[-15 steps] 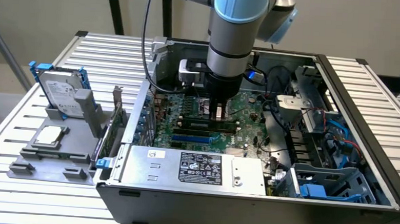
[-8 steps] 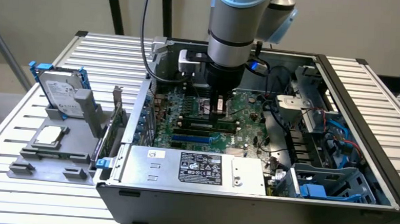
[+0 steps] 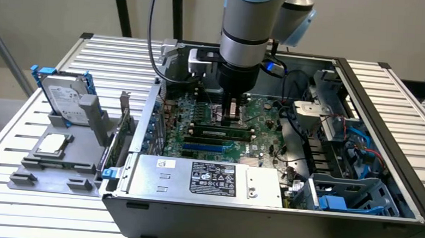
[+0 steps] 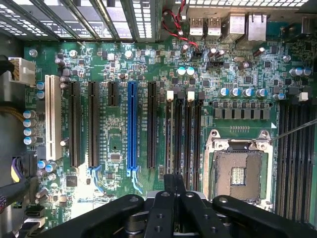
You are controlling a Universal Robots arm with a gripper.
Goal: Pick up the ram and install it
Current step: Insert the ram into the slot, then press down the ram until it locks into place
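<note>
Ribbed aluminium tabletop (image 3: 23, 114) carries an open PC case (image 3: 386, 133) lying on its side, and your arm reaches down into it from above. Your gripper (image 3: 231, 119) hangs low over the motherboard (image 3: 260, 113), near the middle of the board. In the wrist view the gripper (image 4: 173, 184) has its black fingers (image 4: 163, 203) brought together with no gap you can see between them. You cannot tell from either view whether anything thin is pinched there. The ram (image 3: 221, 133) shows in the exterior view as a narrow green stick lying lengthwise along the black slots. It is just beside the fingertips on the side towards the power supply (image 3: 209, 179), with a blue slot (image 3: 207, 147) a little further that way. Whether the fingers touch the stick, or whether it is fully seated, you cannot tell. In the wrist view the fingertips sit over a group of dark slots with white clips (image 4: 170, 95). These lie between the long blue slot (image 4: 131, 124) and the open CPU socket (image 4: 237, 171). Outside the case, on the exterior view's left, a grey holder (image 3: 64, 168) stands on the table with a hard drive (image 3: 64, 97) upright in it and a square chip (image 3: 52, 143) lying flat.
</note>
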